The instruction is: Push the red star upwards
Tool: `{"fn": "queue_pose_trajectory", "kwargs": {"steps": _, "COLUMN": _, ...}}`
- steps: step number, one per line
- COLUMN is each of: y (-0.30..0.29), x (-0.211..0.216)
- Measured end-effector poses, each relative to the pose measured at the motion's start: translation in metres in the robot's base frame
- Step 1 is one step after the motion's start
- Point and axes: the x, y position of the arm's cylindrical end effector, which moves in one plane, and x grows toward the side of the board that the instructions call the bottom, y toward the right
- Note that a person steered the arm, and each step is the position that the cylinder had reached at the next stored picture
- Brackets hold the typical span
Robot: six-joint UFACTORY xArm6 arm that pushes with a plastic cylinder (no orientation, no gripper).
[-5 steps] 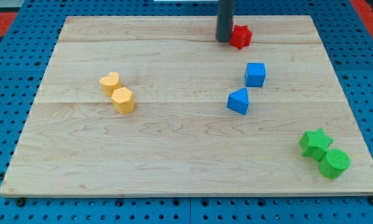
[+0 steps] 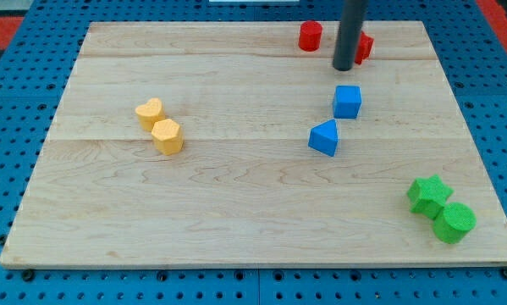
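So the red star-shaped block (image 2: 365,46) is up near the view's top edge of the light wooden tabletop (image 2: 236,186), toward the right, and honestly most of it is hidden behind the dark rod, so only its right side pokes out. My tip (image 2: 344,67) sits just at the lower left of that star, right up against it as far as I can tell, though actual contact is hard to call. There's no gripper on this arm, just the plain rod, so nothing to open or close. A bit to the left of the rod stands a small red cylinder block (image 2: 311,36), clearly apart from the star. Below the tip is a blue cube block (image 2: 347,102), and just beneath that, slightly left, a blue wedge-like triangular block (image 2: 324,137). Way over on the view's left are two yellow blocks touching each other, a yellow heart-ish block (image 2: 150,112) and a yellow hexagonal block (image 2: 167,135). Down in the bottom right corner a green star block (image 2: 429,194) is pressed against a green cylinder block (image 2: 453,222).
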Motion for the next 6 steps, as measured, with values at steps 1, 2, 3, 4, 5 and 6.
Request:
{"fn": "queue_pose_trajectory", "kwargs": {"steps": 1, "y": 0.033, "x": -0.020}}
{"fn": "queue_pose_trajectory", "kwargs": {"steps": 2, "y": 0.044, "x": -0.016}}
{"fn": "queue_pose_trajectory", "kwargs": {"steps": 3, "y": 0.010, "x": 0.006}}
{"fn": "queue_pose_trajectory", "kwargs": {"steps": 4, "y": -0.014, "x": -0.004}}
{"fn": "queue_pose_trajectory", "kwargs": {"steps": 5, "y": 0.001, "x": -0.025}}
{"fn": "queue_pose_trajectory", "kwargs": {"steps": 6, "y": 0.031, "x": -0.040}}
